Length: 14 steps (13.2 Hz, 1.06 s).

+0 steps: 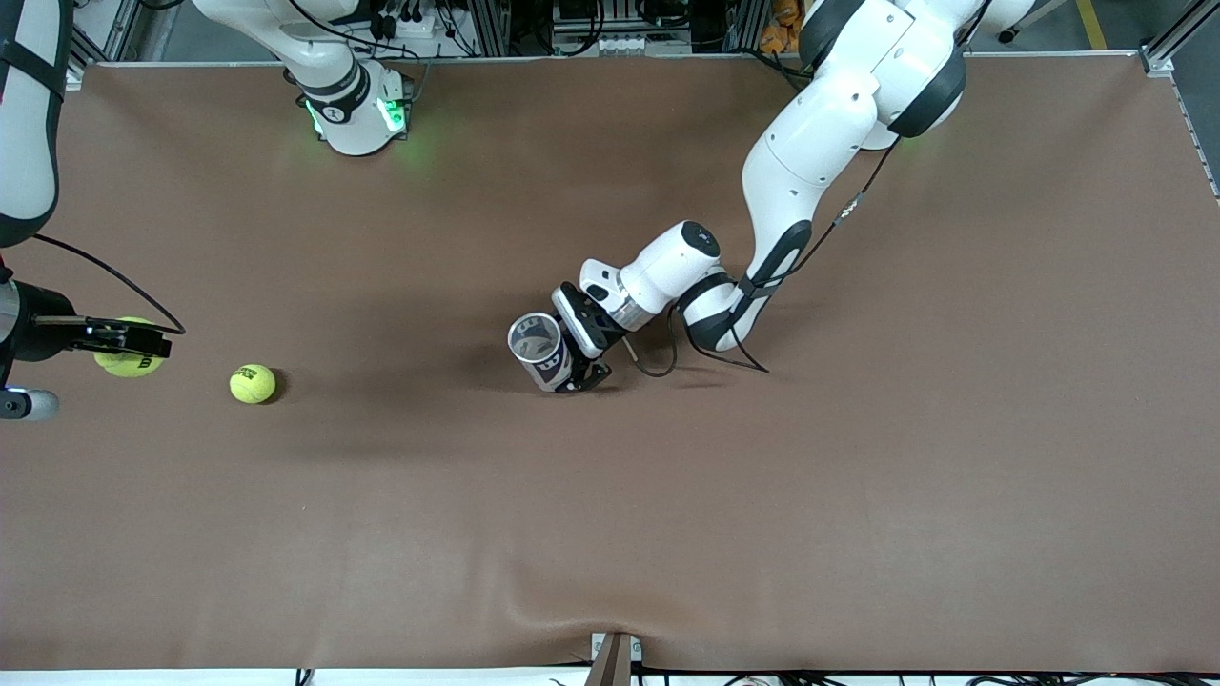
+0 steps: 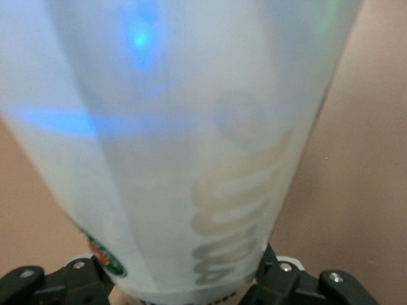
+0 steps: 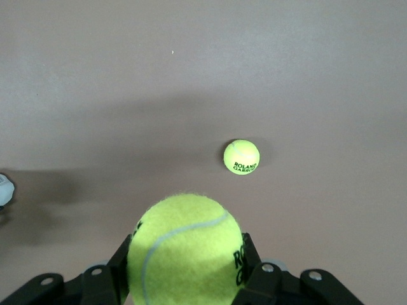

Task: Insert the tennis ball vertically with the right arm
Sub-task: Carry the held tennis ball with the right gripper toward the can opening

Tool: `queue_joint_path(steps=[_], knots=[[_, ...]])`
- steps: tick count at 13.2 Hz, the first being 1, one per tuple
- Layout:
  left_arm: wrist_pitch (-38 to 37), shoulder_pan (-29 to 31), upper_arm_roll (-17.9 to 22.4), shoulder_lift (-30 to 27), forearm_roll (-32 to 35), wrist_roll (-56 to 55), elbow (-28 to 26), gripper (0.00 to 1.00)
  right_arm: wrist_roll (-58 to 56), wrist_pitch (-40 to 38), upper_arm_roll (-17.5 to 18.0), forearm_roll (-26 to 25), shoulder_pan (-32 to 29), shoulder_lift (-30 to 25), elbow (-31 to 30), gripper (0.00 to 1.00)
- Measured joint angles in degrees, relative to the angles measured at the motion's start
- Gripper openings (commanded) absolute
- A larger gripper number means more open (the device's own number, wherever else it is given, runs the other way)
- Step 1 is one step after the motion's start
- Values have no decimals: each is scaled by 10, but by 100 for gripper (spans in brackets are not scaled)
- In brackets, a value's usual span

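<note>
Front view: wide brown table (image 1: 858, 495), aluminium framing and cables along its top edge. Left gripper (image 1: 572, 367) low over the table's middle, clamped on a clear plastic tube-shaped ball can (image 1: 537, 351), open mouth tipped up toward the camera. Right gripper (image 1: 143, 341) at the right arm's end of the table, up in the air, clenched on a fuzzy yellow-green tennis ball (image 1: 126, 362). Second yellow-green tennis ball (image 1: 253, 383) lying loose on the table, just beside the held one, toward the middle

Left wrist view: frosted can wall (image 2: 191, 146) filling nearly everything, grey lettering and a small green-and-orange logo on it, black fingers (image 2: 82, 279) pressed against both sides

Right wrist view: held ball (image 3: 186, 251) pinched between black fingers (image 3: 121, 270), white seam showing; loose ball (image 3: 241, 157) on the bare table below, printed ROLAND GARROS, well apart from the held one
</note>
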Motion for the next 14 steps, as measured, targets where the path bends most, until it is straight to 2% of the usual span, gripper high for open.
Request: queue_joint_path(steps=[8,14], knots=[[9,22,1,5,67,0,0,84,17,0,2,1,7,0,0,0],[12,25,1,6,72,1,0,85,204,2,10,2,113,2,0,0]])
